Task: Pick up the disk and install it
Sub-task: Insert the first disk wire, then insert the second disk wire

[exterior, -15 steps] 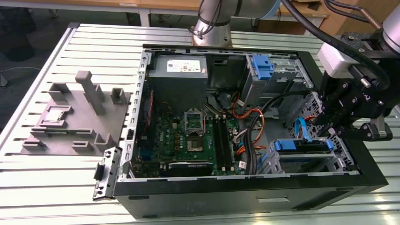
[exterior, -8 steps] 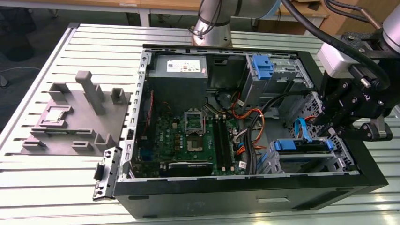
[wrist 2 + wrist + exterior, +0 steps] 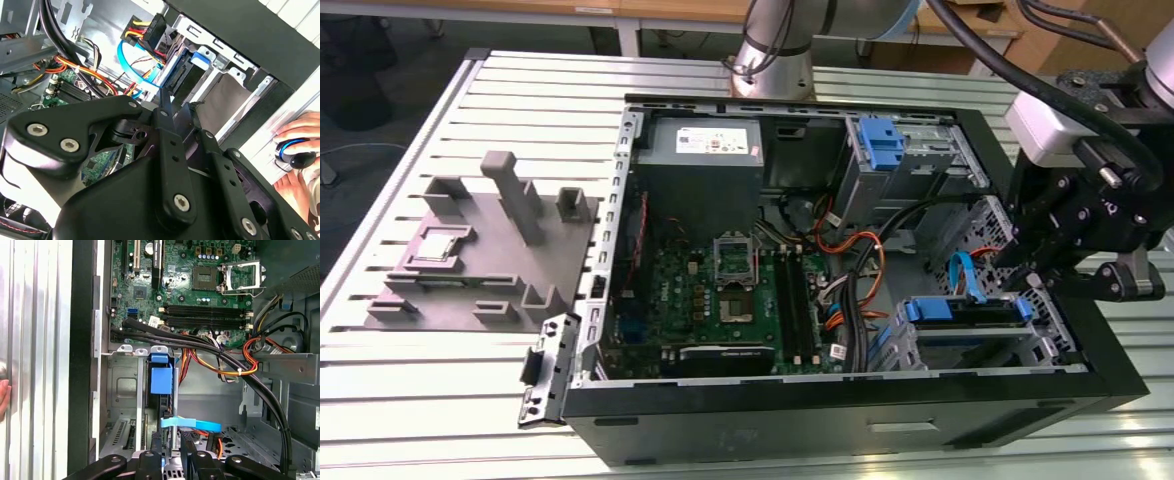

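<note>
The disk (image 3: 961, 312) sits in the lower drive bay near the front corner of the open computer case (image 3: 854, 410), at the exterior view's right. Its blue bracket runs along its upper edge. In the first wrist view the disk (image 3: 161, 375) stands edge-on in the metal cage, blue tab up. The second wrist view catches the same blue tab of the disk (image 3: 200, 57) beside the cables. My gripper (image 3: 1021, 280) hangs just above the bay, a little to the side of the disk. The gripper (image 3: 173, 452) (image 3: 178, 105) is partly open, with nothing between its fingers.
A second blue bracket (image 3: 881, 140) sits in the upper bay by the grey power supply (image 3: 700, 145). Orange and black cables (image 3: 235, 367) and a blue data cable (image 3: 192, 424) cross near the cage. The motherboard (image 3: 734, 290) lies inside. A grey fixture (image 3: 480, 250) stands outside. A person's hand (image 3: 300, 150) rests beside the case.
</note>
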Tool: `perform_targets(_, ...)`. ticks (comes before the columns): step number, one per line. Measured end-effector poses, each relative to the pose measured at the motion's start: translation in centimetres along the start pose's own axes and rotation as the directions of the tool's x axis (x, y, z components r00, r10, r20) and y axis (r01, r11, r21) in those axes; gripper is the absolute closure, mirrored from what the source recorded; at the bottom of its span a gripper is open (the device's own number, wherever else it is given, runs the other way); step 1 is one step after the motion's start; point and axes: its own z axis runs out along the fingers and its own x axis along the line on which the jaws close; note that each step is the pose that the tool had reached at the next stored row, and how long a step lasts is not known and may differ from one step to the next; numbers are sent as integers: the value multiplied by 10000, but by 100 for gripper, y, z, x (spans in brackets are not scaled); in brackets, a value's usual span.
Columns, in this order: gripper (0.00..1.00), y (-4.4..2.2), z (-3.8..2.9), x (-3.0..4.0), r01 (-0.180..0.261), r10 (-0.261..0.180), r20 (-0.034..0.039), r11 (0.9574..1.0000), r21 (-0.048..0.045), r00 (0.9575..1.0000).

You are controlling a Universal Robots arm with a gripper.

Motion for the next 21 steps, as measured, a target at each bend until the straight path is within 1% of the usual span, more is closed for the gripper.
perform_targets(7, 71, -69, 3, 2, -1, 1, -1, 10000, -9, 10000)
perform_targets(11, 71, -89, 2, 2, -1, 1, 1, 10000, -11, 10000)
perform_targets(16, 71, -89, 2, -8, 0, 0, 2, 10000, -11, 10000)
perform_targets(21, 71, -90, 7, -41, 0, 0, 3, 10000, -11, 10000)
